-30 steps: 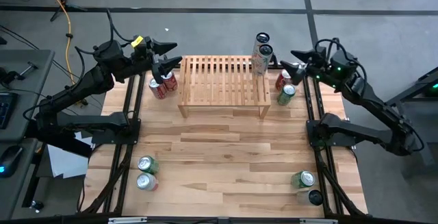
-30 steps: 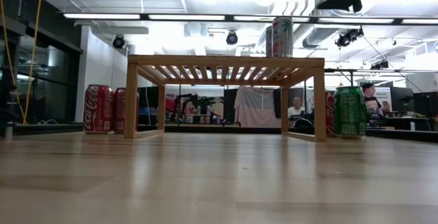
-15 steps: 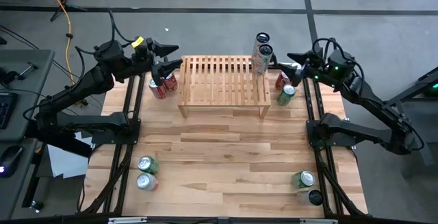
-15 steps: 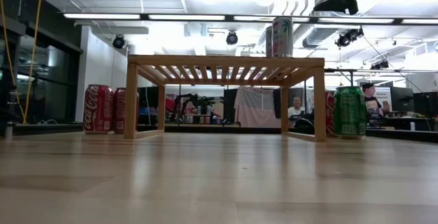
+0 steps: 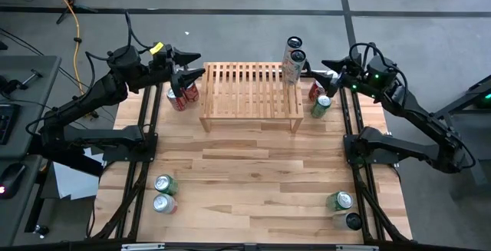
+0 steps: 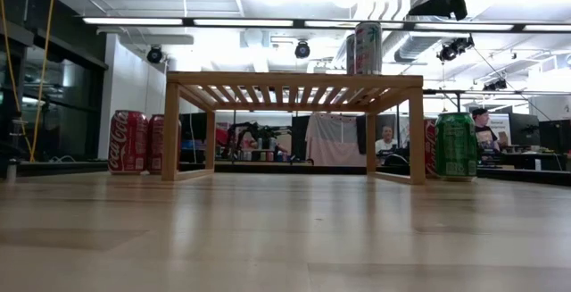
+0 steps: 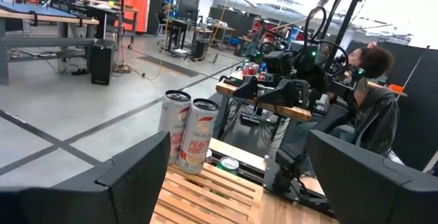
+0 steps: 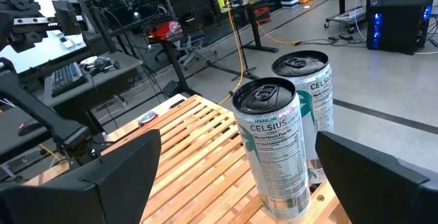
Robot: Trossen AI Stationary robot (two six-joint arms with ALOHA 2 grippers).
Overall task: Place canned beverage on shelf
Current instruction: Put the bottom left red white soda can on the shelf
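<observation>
- From above, the shelf (image 5: pixel 251 96) stands at the far middle of the table (image 5: pixel 253 174), with two tall Celsius cans (image 5: pixel 293 59) upright at its far right corner. The left gripper (image 5: pixel 188 64) hovers spread wide and empty over two red cans (image 5: pixel 182 95) beside the shelf's left end. The right gripper (image 5: pixel 327 74) hangs equally wide and empty by the shelf's right end, above a red can (image 5: pixel 316 90) and a green can (image 5: pixel 321 106). More cans sit at both near corners.
- At table height, the shelf (image 6: pixel 293 85) carries the tall cans (image 6: pixel 366 48) on its right; red cans (image 6: pixel 128 141) stand left of its legs, a green can (image 6: pixel 456 146) right.
- The left wrist camera looks between spread fingers (image 7: pixel 133 172) at the two tall cans (image 7: pixel 188 131) on the slats, with the other arm beyond.
- The right wrist camera shows wide-apart fingers (image 8: pixel 126 169) flanking the same cans (image 8: pixel 277 145), nothing grasped.
</observation>
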